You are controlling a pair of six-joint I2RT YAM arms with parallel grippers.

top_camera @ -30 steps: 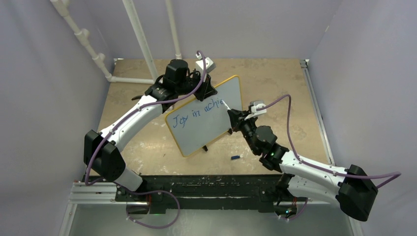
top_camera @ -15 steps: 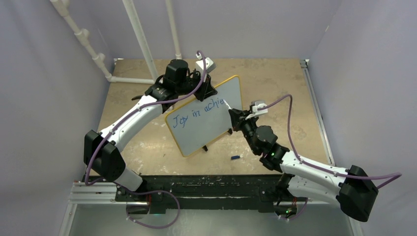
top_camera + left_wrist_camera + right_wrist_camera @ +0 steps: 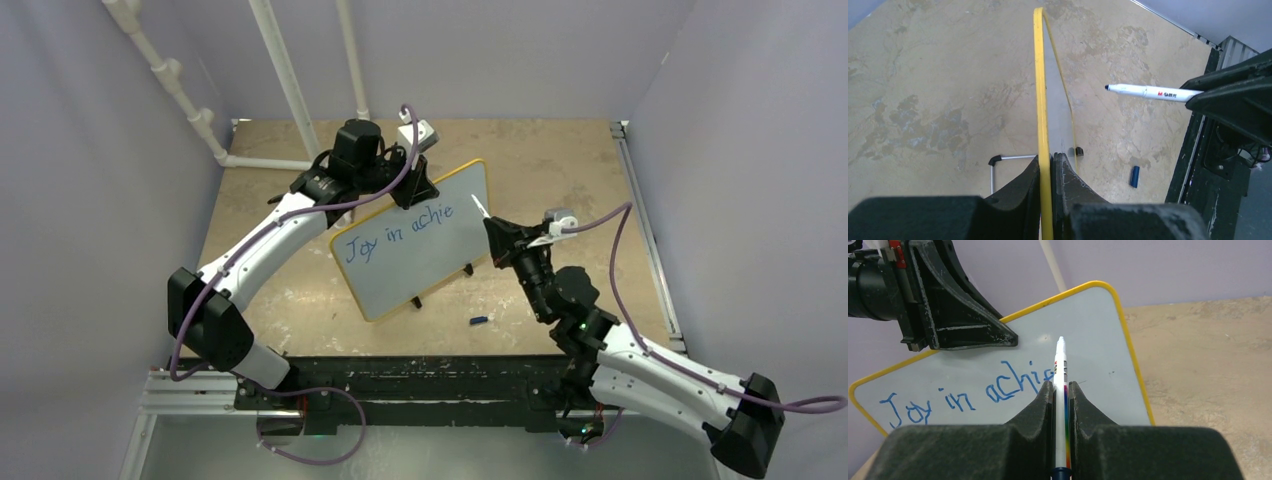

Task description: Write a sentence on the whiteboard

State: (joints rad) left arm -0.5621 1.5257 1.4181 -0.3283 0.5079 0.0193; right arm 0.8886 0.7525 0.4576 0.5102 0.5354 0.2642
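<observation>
Up top, overhead cam: whiteboard (image 3: 432, 268) on table (image 3: 560, 170), tilted, yellow rim, upper edge pinched by L gripper (image 3: 412, 190), jaws clamped onto rim. Blue sentence (image 3: 398, 231) on it, slanting up to the right: "Joy in achie". R gripper (image 3: 494, 229) just beside board's right edge, closed tight on white marker (image 3: 481, 209), tip pointing up-left near the top right corner. Small blue cap (image 3: 479, 321) flat on table near board's front feet, apart from them. L wrist cam: rim edge-on betw. both fingers (image 3: 1020, 190), squeezed w/ no gap; marker horiz. at right, tip clear of board face; red "M" mark on barrel, then small print, too small to read; cap on table further back. R wrist cam: marker upright betw. closed fingers, rainbow stripe down barrel, tip over blank patch right after "achie"; black L gripper on upper left rim.
</observation>
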